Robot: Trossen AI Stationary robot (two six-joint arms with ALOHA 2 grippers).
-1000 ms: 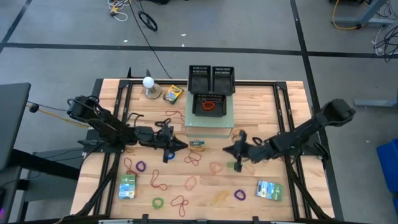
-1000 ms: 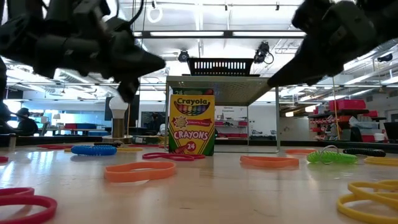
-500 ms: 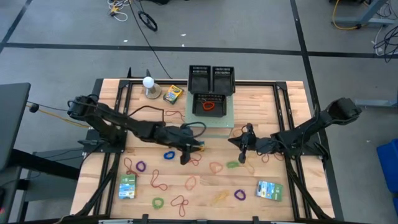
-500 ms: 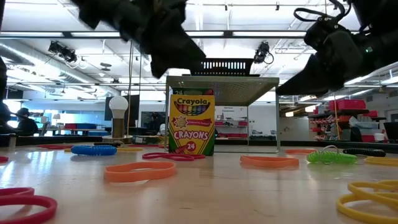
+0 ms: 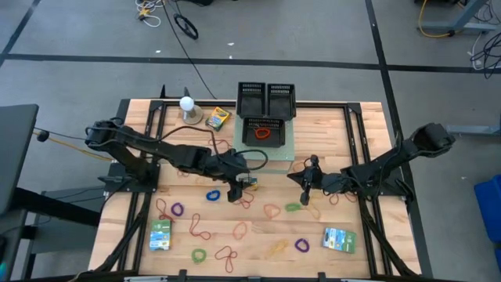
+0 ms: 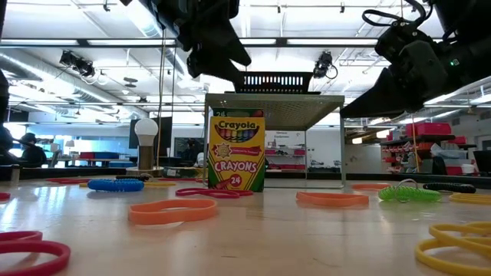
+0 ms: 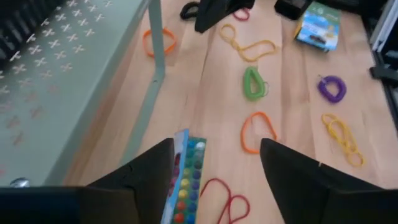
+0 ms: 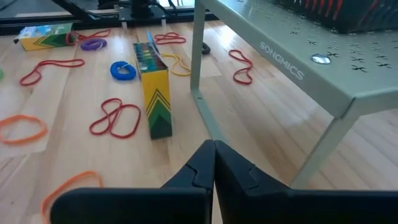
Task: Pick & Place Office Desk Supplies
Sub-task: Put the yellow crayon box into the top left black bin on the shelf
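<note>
- Left gripper [image 5: 237, 186]: fingers [image 7: 146, 171] spread wide and gripping nothing, poised directly above the upright crayon box [image 5: 248, 182], whose open top shows between and just below them in the left wrist view.
- Step in hand, as judged: approach to a pick of this crayon box. The next move calls for a straight descent so that the two fingers straddle the narrow box, then a closure on its flat faces; a skewed descent could tip it over, since it stands on end.
- Right gripper [image 5: 308, 174]: fingers pressed together, empty, waiting above the table [image 5: 368, 243] well apart from the box, on the far side of it from the left gripper.
- Green perforated stand [image 5: 264, 149]: just beyond the box; black baskets [image 5: 266, 99] on top, one holding red rubber bands [image 5: 263, 133].
- High view: the second crayon box [image 5: 217, 118] by the white ball, the green packets [image 5: 161, 234], and the scatter of bands across the table.
- Low view only: the box's printed face [image 6: 236, 152] and its upright stance, with the left gripper above it.
- Right wrist view only: the box's side [image 8: 155, 93], standing clear of the stand's leg.
</note>
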